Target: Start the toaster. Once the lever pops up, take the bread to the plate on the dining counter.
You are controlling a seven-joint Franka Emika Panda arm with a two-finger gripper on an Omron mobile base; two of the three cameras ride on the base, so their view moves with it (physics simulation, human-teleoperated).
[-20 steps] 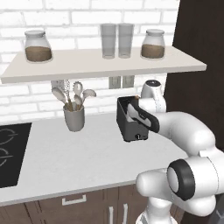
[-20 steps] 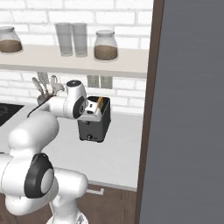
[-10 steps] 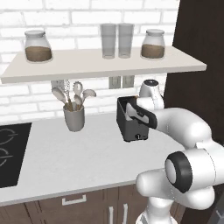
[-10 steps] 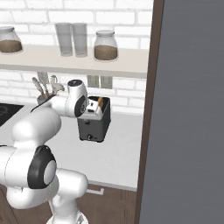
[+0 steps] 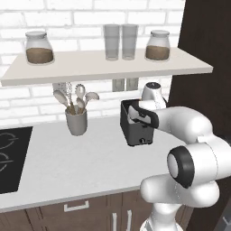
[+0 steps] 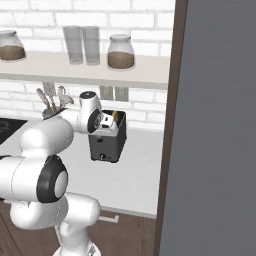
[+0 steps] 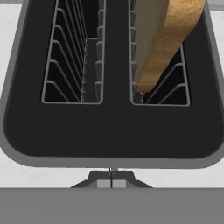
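Hanging just over the front end of the toaster (image 7: 111,131), the pincer (image 7: 111,180) has its two dark tips pressed together with nothing between them. Shut tips make one small blunt point, which seems a good shape for pushing a lever down, so this looks like the start-the-toaster step.

From the hand view, the toaster has two slots with wire racks. One slot is bare. The bread (image 7: 168,39) stands in the other slot, and its brown top sticks up above the rim. It leans a little against the wires. Standing that high, it looks like it has not gone down to toast yet.

In the left base view, the white arm reaches over from the right and bends down at the toaster (image 5: 135,128), which sits on the pale tabletop (image 5: 76,167) close to the brick wall. A cup of spoons (image 5: 76,118) stands near it on the left, well apart from the arm. A shelf (image 5: 103,65) above holds jars and glasses, so the arm has to stay low under it.

In the right base view, the bread (image 6: 116,116) peeks out of the toaster (image 6: 109,142) just beside the hand. A small pale knob (image 6: 102,157) sits low on the front.
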